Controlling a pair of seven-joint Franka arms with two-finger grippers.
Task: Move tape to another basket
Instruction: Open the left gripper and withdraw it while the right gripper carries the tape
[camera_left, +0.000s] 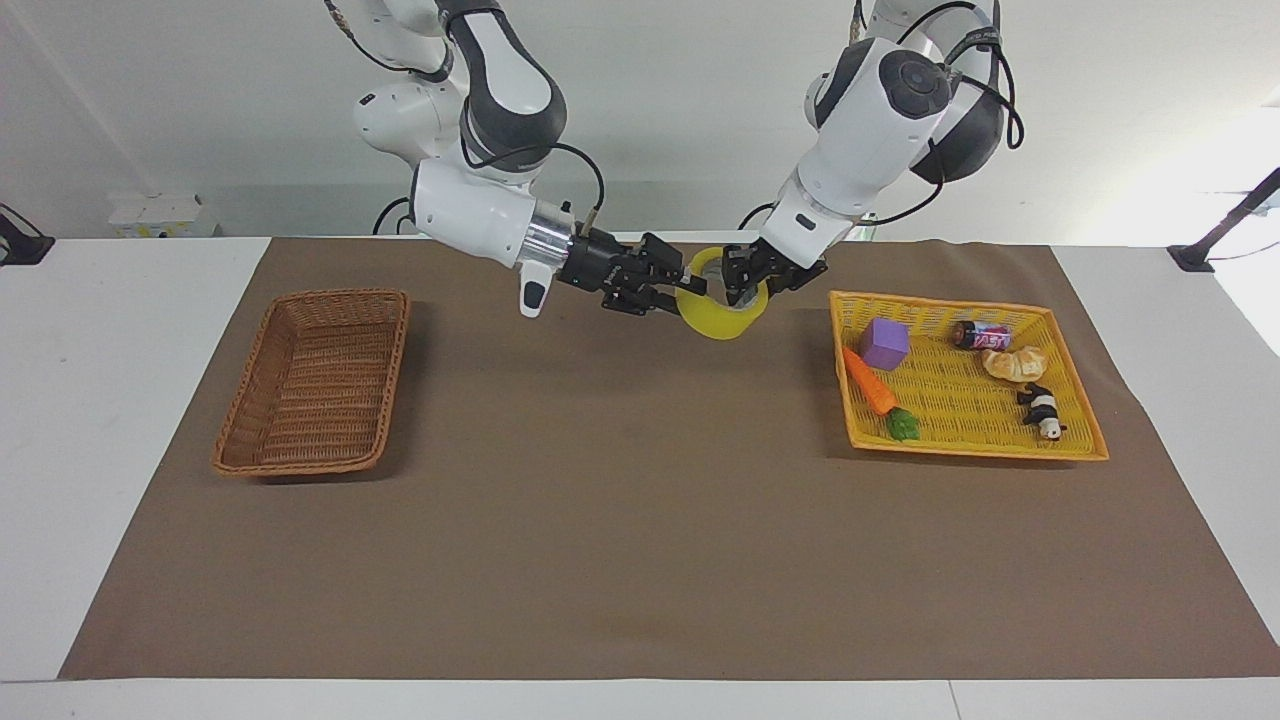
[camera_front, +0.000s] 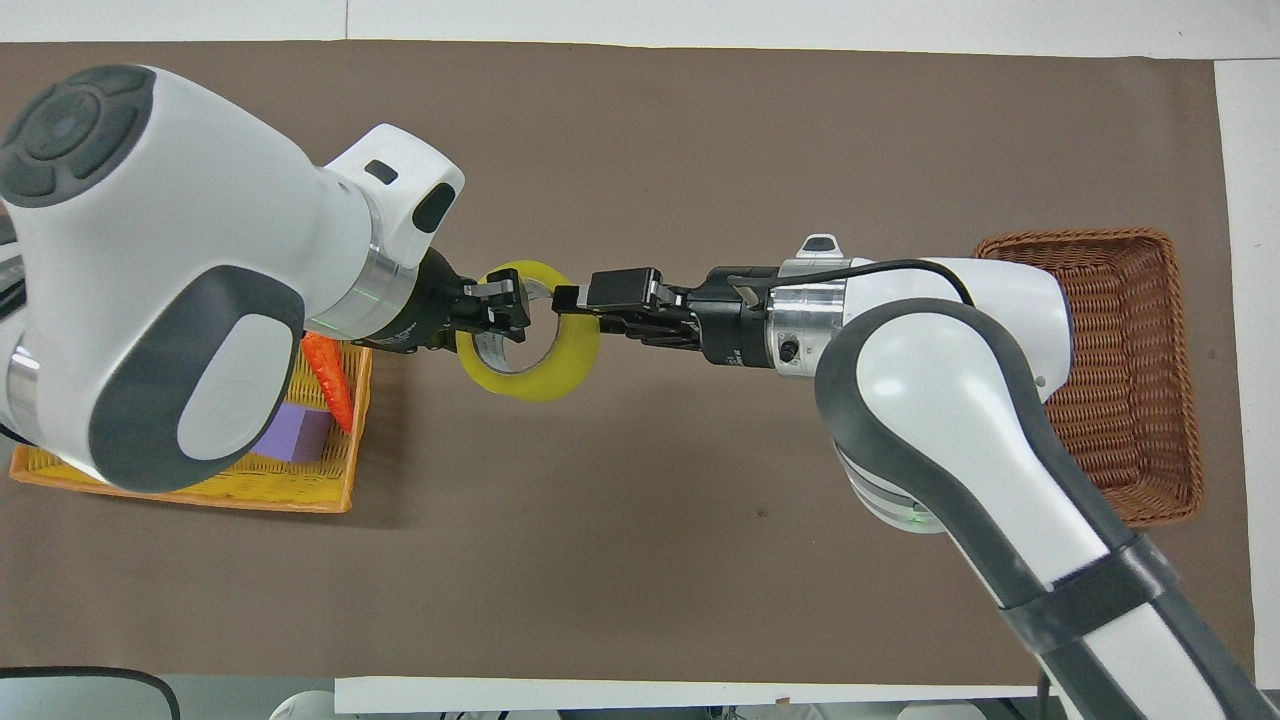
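**Q:** Over the mat between the two baskets, what is the status?

**A:** Handover in progress. Left gripper (camera_left: 742, 283) is opening and right gripper (camera_left: 668, 290) is around the rim of the tape (camera_left: 722, 318), grip unclear, with the roll held aloft.

**Q:** Remaining?

**A:** Left gripper releases; right arm carries the tape to the basket (camera_left: 312, 385) and deposits it.

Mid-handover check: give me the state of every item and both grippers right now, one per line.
Yellow translucent tape roll: airborne over the mat, held at its rim.
Left gripper: opening to release the tape.
Right gripper: around the rim, grip unclear.
Brown wicker basket: empty.
Bright yellow woven basket: holds toys.
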